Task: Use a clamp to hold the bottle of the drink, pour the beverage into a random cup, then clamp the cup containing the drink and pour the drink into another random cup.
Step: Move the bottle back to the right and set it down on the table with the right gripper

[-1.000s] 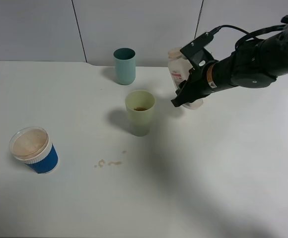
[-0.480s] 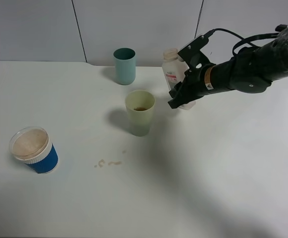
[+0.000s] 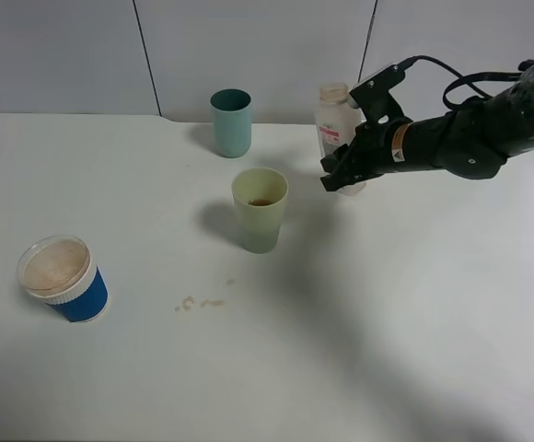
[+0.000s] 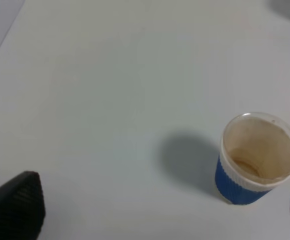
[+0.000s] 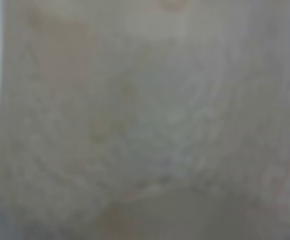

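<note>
The bottle of the drink (image 3: 334,120) stands nearly upright at the back right of the table, and its lower body sits between the jaws of the clamp, my right gripper (image 3: 342,176), which is shut on it. Its blurred translucent wall (image 5: 145,120) fills the right wrist view. The pale yellow-green cup (image 3: 260,210) stands left of the bottle with a little dark brown beverage (image 3: 261,202) at its bottom. The short blue cup (image 3: 64,279) stands at the front left. In the left wrist view my left gripper (image 4: 160,200) hangs open above the table beside the blue cup (image 4: 257,160), holding nothing.
A darker teal tumbler (image 3: 231,122) stands at the back, behind the yellow-green cup. A few brown drops (image 3: 203,302) lie on the white table (image 3: 387,322) in front of that cup. A grey wall runs along the table's far edge.
The right gripper has swung the bottle from a lean back towards upright and shifted it a little to the right. The cups and the left gripper have not moved.
</note>
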Action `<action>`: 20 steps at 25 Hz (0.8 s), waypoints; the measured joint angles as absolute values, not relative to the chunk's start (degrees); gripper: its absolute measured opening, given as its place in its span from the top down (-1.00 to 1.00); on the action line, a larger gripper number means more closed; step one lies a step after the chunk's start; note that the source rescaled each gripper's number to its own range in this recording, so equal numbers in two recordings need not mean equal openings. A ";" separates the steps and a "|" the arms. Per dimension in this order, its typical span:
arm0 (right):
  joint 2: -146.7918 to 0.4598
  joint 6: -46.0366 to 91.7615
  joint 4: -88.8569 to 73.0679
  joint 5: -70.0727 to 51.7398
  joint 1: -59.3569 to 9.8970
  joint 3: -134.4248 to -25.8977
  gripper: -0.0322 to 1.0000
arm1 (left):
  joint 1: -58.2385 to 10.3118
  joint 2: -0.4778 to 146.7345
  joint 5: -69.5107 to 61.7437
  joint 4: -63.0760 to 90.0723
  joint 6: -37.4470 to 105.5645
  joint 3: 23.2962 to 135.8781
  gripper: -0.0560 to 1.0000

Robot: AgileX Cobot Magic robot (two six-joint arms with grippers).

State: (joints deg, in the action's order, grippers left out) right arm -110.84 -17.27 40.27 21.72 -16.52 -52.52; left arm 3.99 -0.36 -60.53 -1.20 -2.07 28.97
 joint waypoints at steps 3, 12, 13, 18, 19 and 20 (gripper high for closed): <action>-112.24 -13.38 37.82 25.15 -16.33 -52.52 0.94 | 3.99 -0.36 -60.53 -1.20 -2.07 28.97 -1.00; -117.48 -3.76 28.95 35.82 -16.33 -52.57 0.94 | 3.99 -0.36 -60.53 -1.20 -2.07 28.97 -1.00; -117.99 -2.93 28.57 36.57 -16.33 -52.57 0.94 | 3.99 -0.36 -60.53 -1.20 -2.07 28.97 -1.00; -120.90 -0.51 26.67 41.41 -16.33 -52.57 0.94 | 3.99 -0.36 -60.53 -1.20 -2.07 28.97 -1.00; -121.45 0.00 26.00 42.85 -16.33 -52.45 0.94 | 3.99 -0.36 -60.53 -1.20 -2.07 28.97 -1.00; -121.79 0.00 25.21 44.17 -16.33 -52.34 0.94 | 3.99 -0.36 -60.53 -1.20 -2.07 28.97 -1.00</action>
State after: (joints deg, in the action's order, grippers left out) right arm -121.79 0.00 25.21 44.17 -16.33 -52.34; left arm 3.99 -0.36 -60.53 -1.20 -2.07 28.97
